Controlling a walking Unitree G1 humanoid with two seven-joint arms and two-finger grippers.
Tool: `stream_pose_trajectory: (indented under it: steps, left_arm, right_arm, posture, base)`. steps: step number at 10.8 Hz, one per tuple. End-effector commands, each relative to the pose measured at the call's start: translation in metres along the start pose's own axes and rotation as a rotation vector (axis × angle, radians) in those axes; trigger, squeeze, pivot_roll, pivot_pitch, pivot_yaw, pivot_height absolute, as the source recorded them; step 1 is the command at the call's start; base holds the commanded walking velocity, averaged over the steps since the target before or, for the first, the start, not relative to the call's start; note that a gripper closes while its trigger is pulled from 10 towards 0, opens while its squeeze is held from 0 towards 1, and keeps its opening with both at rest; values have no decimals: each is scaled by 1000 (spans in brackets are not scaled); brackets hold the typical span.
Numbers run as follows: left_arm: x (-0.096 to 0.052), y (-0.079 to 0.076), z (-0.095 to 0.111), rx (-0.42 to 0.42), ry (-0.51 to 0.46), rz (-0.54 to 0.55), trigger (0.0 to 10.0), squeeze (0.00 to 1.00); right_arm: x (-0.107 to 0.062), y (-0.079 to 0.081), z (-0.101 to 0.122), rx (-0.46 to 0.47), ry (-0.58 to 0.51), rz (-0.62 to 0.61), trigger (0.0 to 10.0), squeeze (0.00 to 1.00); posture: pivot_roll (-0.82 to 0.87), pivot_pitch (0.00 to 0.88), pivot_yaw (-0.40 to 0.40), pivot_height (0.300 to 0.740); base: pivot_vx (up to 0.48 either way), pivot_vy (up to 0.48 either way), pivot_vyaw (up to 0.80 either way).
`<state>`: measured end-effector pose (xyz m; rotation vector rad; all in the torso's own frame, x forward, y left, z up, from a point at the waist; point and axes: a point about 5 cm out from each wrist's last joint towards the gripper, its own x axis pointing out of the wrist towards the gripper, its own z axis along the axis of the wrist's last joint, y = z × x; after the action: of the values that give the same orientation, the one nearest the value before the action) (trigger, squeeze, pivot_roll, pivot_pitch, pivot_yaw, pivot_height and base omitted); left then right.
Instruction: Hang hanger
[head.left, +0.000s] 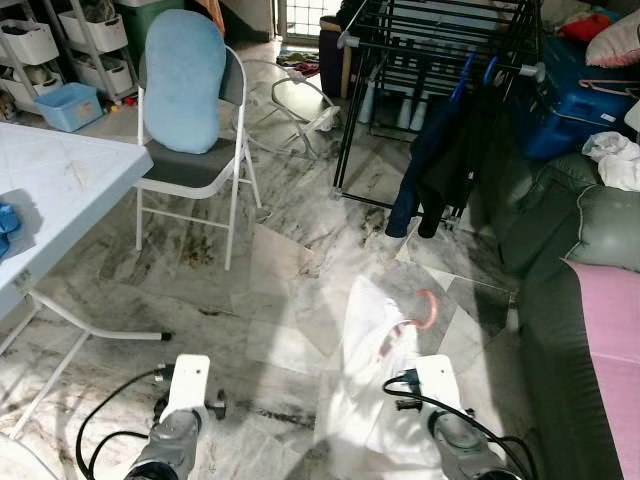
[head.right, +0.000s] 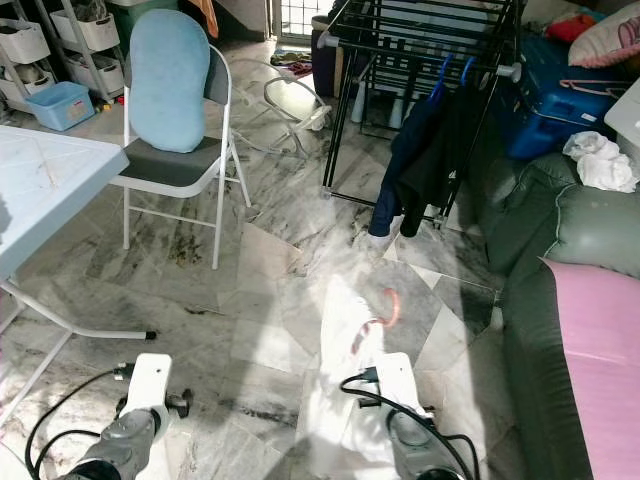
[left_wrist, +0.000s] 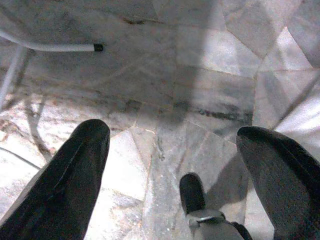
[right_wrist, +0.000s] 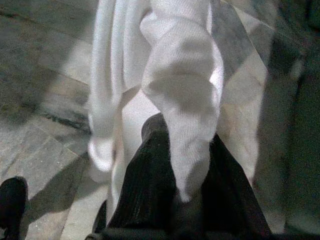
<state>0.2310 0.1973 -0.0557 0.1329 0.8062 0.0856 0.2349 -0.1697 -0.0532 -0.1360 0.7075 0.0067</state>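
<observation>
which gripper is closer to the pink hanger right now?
Right. The right gripper is shut on the white garment that hangs from the pink hanger, just below its hook. The left gripper hangs open over bare floor, well off to the left.

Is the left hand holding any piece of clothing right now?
No, in the left wrist view the left hand has its black fingers spread wide apart, with only the marble floor between them.
</observation>
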Motion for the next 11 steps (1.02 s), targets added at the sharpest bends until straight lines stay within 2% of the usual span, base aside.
stream_pose_trajectory:
  steps: [1,2,5,6,7,8,9,10,11]
  left_arm:
    - [-1,-3,-4,3,24,-18,10000,0]
    - [0,-7,-7,48,69,-35,10000,0]
    - [-3,-12,-18,59,125,-39,10000,0]
    - [-3,-10,-21,55,130,-30,10000,0]
    - [-2,-2,-14,24,82,17,10000,0]
    - [0,6,-1,-49,28,51,10000,0]
    - [5,11,28,-113,-66,46,10000,0]
    - [7,11,60,-143,-164,27,10000,0]
    - [7,7,92,-177,-262,5,10000,0]
  right_arm:
    - [-2,-12,-7,62,34,-51,10000,0]
    - [-3,-17,-15,112,75,-69,10000,0]
    - [-12,-22,-42,111,180,-82,10000,0]
    - [-13,-24,-45,102,190,-82,10000,0]
    - [-15,-25,-49,80,201,-77,10000,0]
    - [-17,-26,-52,66,211,-70,10000,0]
    - [-15,-26,-48,28,201,-56,10000,0]
    - [-10,-27,-36,12,163,-63,10000,0]
    - [-3,-33,-14,72,91,-102,10000,0]
  posture:
    - [-109,0,-35,740]
    - [-110,0,-34,740]
    - [-130,0,-16,740]
    - [-127,0,-21,740]
    - [-112,0,-37,740]
    - [-86,0,-57,740]
    - [-62,0,-73,740]
    - [-57,0,-74,740]
    - [-57,0,-69,740]
  base:
    - [0,0,0]
    - [0,0,0]
    - [0,0,0]
    - [0,0,0]
    - [0,0,0]
    - [0,0,0]
    - [0,0,0]
    - [0,0,0]
    - [0,0,0]
